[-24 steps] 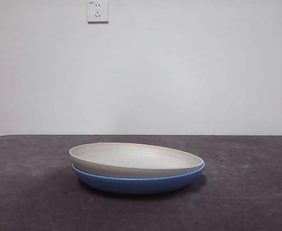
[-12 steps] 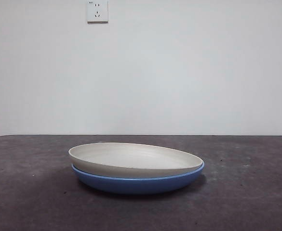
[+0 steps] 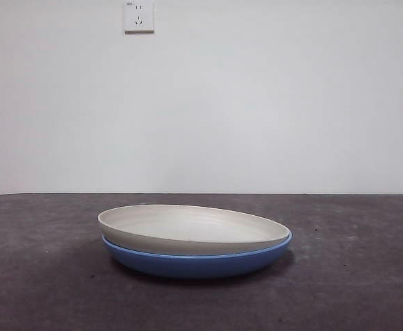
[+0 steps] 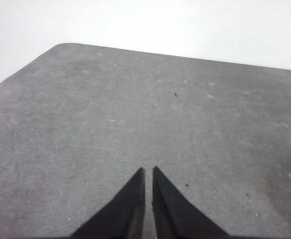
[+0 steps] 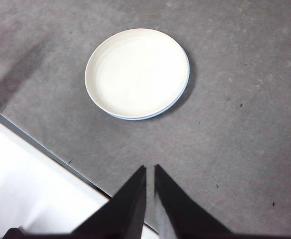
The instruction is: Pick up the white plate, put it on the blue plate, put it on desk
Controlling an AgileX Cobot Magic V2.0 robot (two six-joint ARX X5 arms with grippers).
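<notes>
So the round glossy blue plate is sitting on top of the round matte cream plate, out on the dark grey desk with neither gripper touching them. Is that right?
Not quite: the order is reversed. The front view shows the round matte cream plate resting, slightly tilted, on top of the round glossy blue plate. The rest holds: they sit on the dark grey desk, and neither the left gripper nor right gripper touches them.

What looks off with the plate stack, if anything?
The white plate sits tilted and off-centre in the blue plate: one edge rides high and overhangs, while a blue sliver shows at the opposite edge. No chips or spills visible. Both pincers are clear of the stack.
</notes>
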